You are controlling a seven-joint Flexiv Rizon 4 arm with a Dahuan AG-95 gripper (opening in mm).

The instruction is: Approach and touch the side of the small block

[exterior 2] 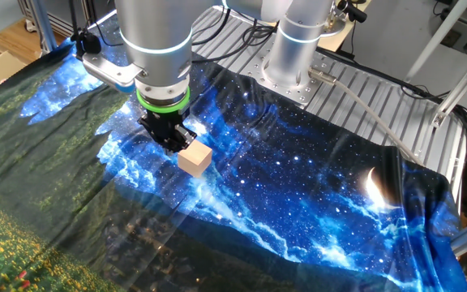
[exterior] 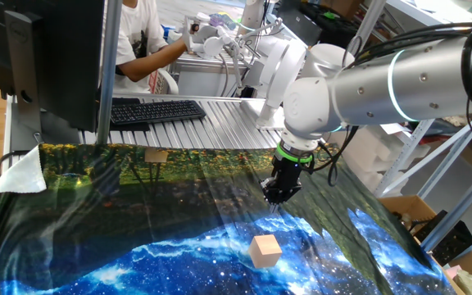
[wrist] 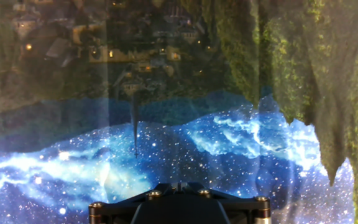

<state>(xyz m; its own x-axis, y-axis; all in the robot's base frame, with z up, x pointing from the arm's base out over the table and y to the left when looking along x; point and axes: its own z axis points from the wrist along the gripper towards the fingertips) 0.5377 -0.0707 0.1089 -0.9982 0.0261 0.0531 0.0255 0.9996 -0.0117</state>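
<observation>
Gripper (exterior: 279,197) — black, two-fingered, on a silver arm (exterior: 400,78) with a green ring at the wrist; pointed down at the desk (exterior 2: 363,105), tips low over the cloth. The jaws are closed; the hand view shows only the black mount at its lower edge.

Small block (exterior: 265,250) — plain tan cube, resting on the cloth. One fixed view shows it near the gripper with cloth between them; the other fixed view shows it just beside the tips, contact not discernible.

Cloth (exterior 2: 314,203) — printed covering, starry blue nebula passing into dark green landscape, wrinkled, draped over the ridged metal desk.

Room — black keyboard (exterior: 156,110) at the far edge; dark monitor (exterior: 47,49); a seated person (exterior: 142,37) in a white shirt; cardboard box (exterior: 408,211) on the floor.
</observation>
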